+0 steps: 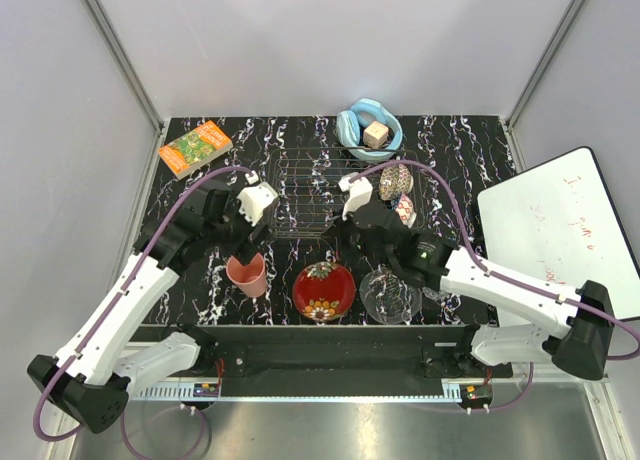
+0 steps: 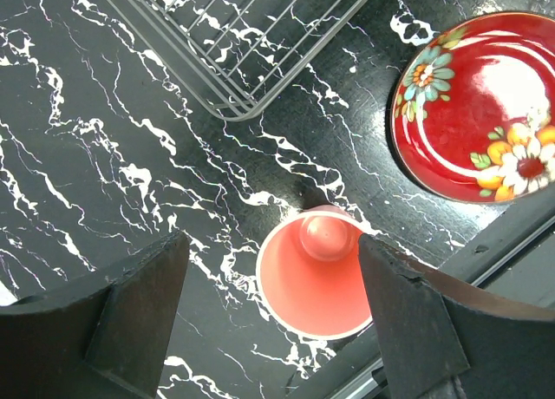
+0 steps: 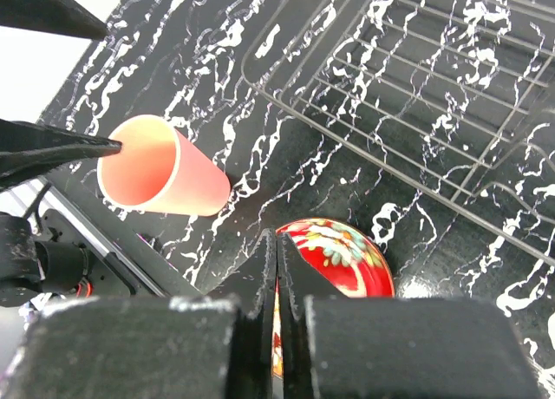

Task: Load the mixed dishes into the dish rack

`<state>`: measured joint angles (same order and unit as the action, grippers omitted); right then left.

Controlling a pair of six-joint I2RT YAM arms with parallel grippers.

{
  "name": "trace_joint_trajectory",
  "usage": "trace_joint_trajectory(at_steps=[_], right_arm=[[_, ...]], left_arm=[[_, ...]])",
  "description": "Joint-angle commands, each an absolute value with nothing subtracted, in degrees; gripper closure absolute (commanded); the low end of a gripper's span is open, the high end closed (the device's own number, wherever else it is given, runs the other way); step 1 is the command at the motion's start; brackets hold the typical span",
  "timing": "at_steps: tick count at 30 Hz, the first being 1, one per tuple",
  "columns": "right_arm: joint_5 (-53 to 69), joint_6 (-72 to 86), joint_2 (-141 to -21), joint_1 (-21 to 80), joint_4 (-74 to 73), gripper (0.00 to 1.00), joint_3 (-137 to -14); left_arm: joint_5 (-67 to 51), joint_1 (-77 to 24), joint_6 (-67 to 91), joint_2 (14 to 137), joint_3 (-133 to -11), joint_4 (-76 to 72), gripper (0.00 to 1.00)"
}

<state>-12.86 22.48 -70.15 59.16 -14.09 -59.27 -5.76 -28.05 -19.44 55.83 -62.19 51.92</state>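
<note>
Along the near edge, the pink cup (image 2: 314,282) stands upright below the left gripper (image 2: 270,243), whose jaws are spread wide and empty. The right gripper (image 3: 276,247), pressed shut on nothing, hides part of the red plate (image 3: 342,251). The clear glass bowl (image 1: 390,295) beside the plate barely shows, and farther back the dish rack (image 1: 300,195) has two patterned bowls (image 1: 395,180) at its right end.

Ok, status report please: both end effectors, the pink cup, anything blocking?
Left end effector open, above upright pink cup, not gripping. Right end effector shut, empty, over red floral plate. Nothing between cup and dish rack.
</note>
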Motion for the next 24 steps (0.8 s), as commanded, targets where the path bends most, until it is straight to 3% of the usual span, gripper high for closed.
trace_joint_trajectory(at_steps=[1,6,7,8,12,20,24], right_arm=[[-15.11,24.33,-71.72,59.06,-14.33,1.00,-57.67],[-15.38,30.05,-72.42,59.15,-13.54,0.97,-49.32],[-15.64,30.75,-72.42,59.15,-13.01,0.74,-48.44],[-15.73,30.85,-72.25,59.06,-12.57,0.65,-46.86],[-16.43,31.20,-72.25,58.89,-11.60,0.46,-44.74],[-14.85,32.87,-75.58,56.69,-11.16,0.40,-42.72],[-13.19,32.52,-77.08,55.11,-10.90,0.40,-42.71]], left_arm=[[-5.71,-27.86,-18.81,54.32,-61.17,49.22,0.17],[-10.88,-28.12,-18.02,55.54,-60.82,49.31,0.19],[-13.51,-28.39,-16.54,55.98,-61.17,49.39,0.20],[-14.49,-29.61,-15.91,57.20,-61.26,49.31,0.21],[-15.03,-35.93,-15.47,60.64,-61.53,49.31,0.22],[-12.48,-51.31,-19.42,71.09,-59.06,48.43,0.26],[-12.66,-52.82,-21.00,72.77,-56.44,45.71,0.28]])
